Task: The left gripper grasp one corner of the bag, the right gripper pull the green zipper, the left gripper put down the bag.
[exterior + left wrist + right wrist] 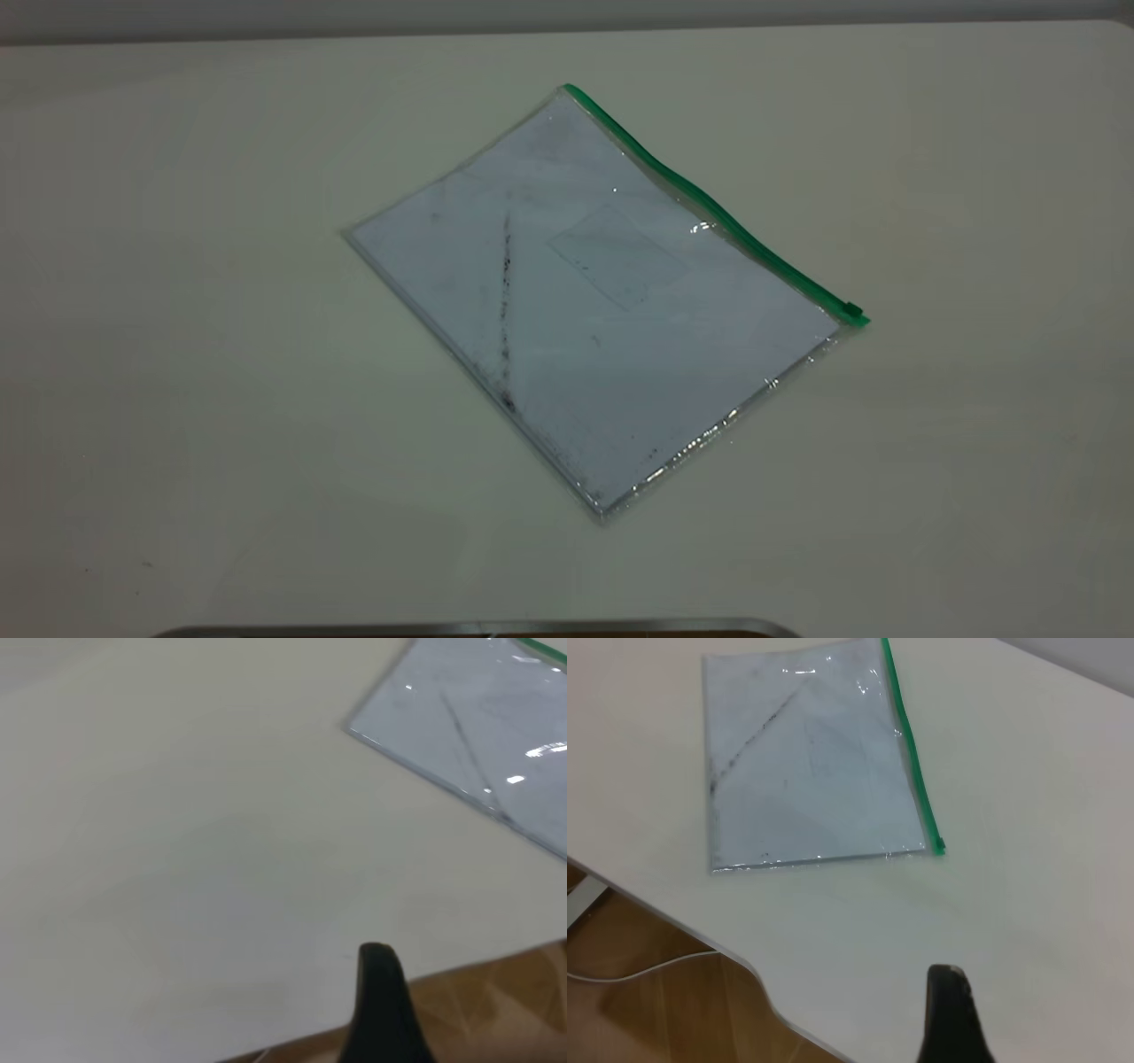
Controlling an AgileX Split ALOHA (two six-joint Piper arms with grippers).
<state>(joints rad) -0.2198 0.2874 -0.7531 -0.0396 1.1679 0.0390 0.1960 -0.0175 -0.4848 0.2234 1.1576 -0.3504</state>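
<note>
The bag lies flat and skewed mid-table, its green zipper along the far-right edge with the slider at the right corner, while my left gripper and right gripper hang well apart from it, their spread impossible to tell.

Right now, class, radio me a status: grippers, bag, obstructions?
Neither gripper at the bag. Bag flat on table, untouched; green zipper slider at near-right corner. Nothing in the way.
</note>
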